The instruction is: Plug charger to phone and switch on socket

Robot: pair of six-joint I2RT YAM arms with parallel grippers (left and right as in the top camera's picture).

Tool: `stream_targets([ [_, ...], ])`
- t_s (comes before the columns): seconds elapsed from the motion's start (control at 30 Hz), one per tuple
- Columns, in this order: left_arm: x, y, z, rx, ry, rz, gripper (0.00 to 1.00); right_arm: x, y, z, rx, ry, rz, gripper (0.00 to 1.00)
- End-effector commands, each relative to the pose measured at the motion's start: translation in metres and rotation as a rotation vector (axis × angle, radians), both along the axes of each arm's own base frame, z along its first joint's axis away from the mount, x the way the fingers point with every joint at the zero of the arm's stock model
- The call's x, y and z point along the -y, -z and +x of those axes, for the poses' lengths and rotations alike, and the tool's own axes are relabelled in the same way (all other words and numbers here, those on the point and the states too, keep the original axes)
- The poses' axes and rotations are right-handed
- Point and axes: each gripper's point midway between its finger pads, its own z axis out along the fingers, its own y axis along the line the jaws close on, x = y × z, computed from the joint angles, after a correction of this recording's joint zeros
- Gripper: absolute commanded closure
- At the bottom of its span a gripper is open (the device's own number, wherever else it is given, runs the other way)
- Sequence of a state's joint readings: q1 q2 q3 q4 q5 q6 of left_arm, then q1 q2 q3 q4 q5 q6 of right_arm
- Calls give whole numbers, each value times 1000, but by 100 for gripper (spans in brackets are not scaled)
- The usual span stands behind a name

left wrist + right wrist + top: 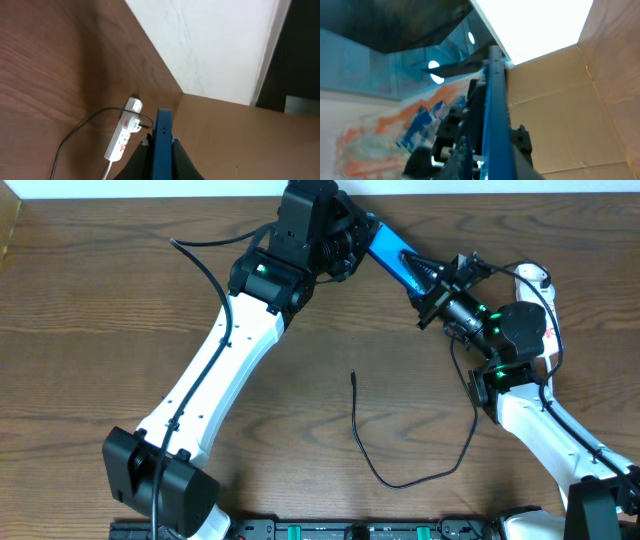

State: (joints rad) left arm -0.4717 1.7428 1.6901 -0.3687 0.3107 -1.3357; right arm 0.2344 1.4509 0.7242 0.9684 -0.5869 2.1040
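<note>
From overhead, nothing of the job proper is finished. The phone (pixel 395 255) is up off the table (pixel 100 300), spanning between my two claws near the far edge. The charger (pixel 400 480) lies loose on the wood, its plug tip free in mid-table and well apart from the phone. My left claw (pixel 366 235) has one end of the phone and my right claw (pixel 432 285) sits at the other. The socket (pixel 549 332) is partly hidden under my right arm, so I cannot read its switch here. I judge that plugging in and switching on both remain. The left wrist view gives what overhead hides: my left claw (pixel 161 167) is clamped tight on the phone (pixel 162 145), seen edge-on. Beyond it the whole socket (pixel 124 140) lies on the table with the charger (pixel 100 113) running up to its side. It is too small there to tell whether the cable is seated or the switch is on. The right wrist view shows only the phone (pixel 495 115), thin edge on, rising from between the fingers of my right claw (pixel 492 156), with a cardboard box (pixel 555 100) behind. Whether those jaws grip it or merely bracket it, I cannot tell.
</note>
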Motion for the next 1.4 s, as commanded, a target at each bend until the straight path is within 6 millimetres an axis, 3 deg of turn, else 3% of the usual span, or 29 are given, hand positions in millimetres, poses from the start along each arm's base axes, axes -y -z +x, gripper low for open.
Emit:
stream_targets([
  [0.0, -2, -11, -1, 6, -16, -21, 93, 1, -15, -1, 80, 25, -19, 77],
  [0.23, -5, -12, 1, 10, -22, -22, 92, 1, -14, -1, 76, 25, -20, 34],
  [0.43, -29, -15, 17, 22, -77, -29, 92, 1, -10, 0, 135, 49, -96, 2],
  [0.57, -49, -17, 25, 13, -82, -56, 92, 2, 0, 2, 186, 66, -199, 1],
  [0.77, -91, -24, 33, -21, -32, -153, 93, 9, 35, 8, 147, 60, -345, 1],
  [0.93, -121, -35, 27, -26, 72, -242, 93, 13, 37, 8, 284, 72, -476, 1],
  [1.17, -152, -55, 8, 206, 327, -197, 92, 13, 37, 8, 426, 88, -600, 1],
  [1.37, -171, -66, -6, 377, 456, -164, 92, 10, 44, 12, 425, 42, -691, 1],
])
